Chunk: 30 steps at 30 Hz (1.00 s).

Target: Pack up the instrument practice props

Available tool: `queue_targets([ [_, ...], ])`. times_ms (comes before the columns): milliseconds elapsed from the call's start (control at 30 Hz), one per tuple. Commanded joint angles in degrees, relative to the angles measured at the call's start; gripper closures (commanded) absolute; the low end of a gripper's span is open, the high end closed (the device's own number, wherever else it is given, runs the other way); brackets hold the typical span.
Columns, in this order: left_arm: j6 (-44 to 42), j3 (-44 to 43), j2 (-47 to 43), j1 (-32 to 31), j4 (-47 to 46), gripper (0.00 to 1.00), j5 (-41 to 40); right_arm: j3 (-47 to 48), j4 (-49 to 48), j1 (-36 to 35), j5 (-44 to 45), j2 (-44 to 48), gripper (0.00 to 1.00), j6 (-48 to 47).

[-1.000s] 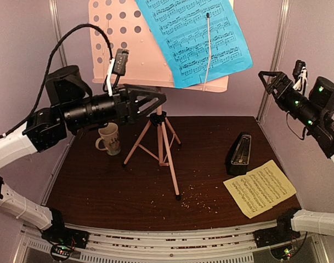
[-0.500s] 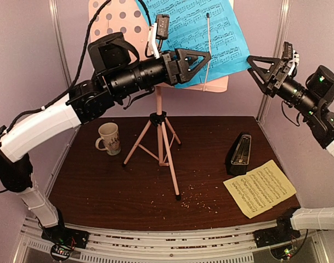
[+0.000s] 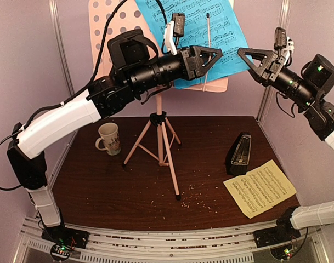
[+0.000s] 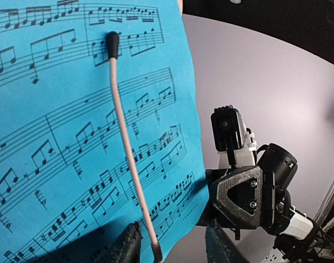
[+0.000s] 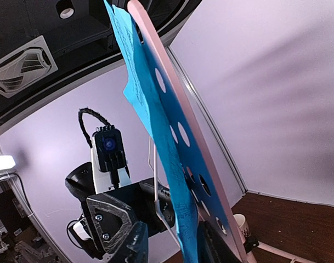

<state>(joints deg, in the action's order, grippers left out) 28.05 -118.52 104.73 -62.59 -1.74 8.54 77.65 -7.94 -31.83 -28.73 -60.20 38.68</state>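
Holds both tools wide: left tool point(image 3: 215, 54) at the blue page's point(image 3: 191, 24) lower edge on the pink stand point(image 3: 109, 33), right tool point(image 3: 242, 52) at its right edge. Leaves metronome point(image 3: 239, 155) and yellow page point(image 3: 260, 189) far below on the counter point(image 3: 101, 192).

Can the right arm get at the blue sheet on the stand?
Probably yes: the right gripper is open at the free right edge of the blue sheet, nothing between them; the left gripper is further in.
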Motion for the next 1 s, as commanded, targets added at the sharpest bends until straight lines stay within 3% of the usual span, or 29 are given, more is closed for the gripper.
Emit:
queue_targets([
  [0, -0.04, -1.98, 0.30, -0.25, -3.73, 0.63, -0.38, 2.00, -1.35, -1.48, 1.36, -0.75, 0.71, -2.18],
  [100, -0.17, -1.96, 0.30, -0.25, -4.10, 0.74, -0.39, 2.50, -0.64, -2.17, 2.62, -1.42, 0.79, -2.85],
  [200, -0.44, -1.90, 0.32, -0.25, -4.00, 0.85, -0.42, 1.98, -1.09, -3.06, 4.14, -1.26, 0.98, -3.22],
  [333, -0.69, -1.68, 0.24, -0.25, -3.90, 1.00, -0.48, 1.02, -1.78, -3.69, 5.96, -0.61, 1.00, -3.68],
  [600, -0.89, -0.39, -0.40, -0.25, -4.63, 1.00, -0.86, -1.63, -3.27, -3.94, 11.04, 2.10, 1.00, -4.33],
  [767, -0.97, 0.11, -0.61, -0.17, -4.81, 1.00, -1.32, -7.46, -6.38, -3.94, 26.61, 8.48, 1.00, -2.62],
  [967, -0.80, 0.23, -0.84, -0.17, -4.63, 1.00, -1.86, -12.22, -2.20, -3.94, 46.15, 14.78, 1.00, -0.94],
])
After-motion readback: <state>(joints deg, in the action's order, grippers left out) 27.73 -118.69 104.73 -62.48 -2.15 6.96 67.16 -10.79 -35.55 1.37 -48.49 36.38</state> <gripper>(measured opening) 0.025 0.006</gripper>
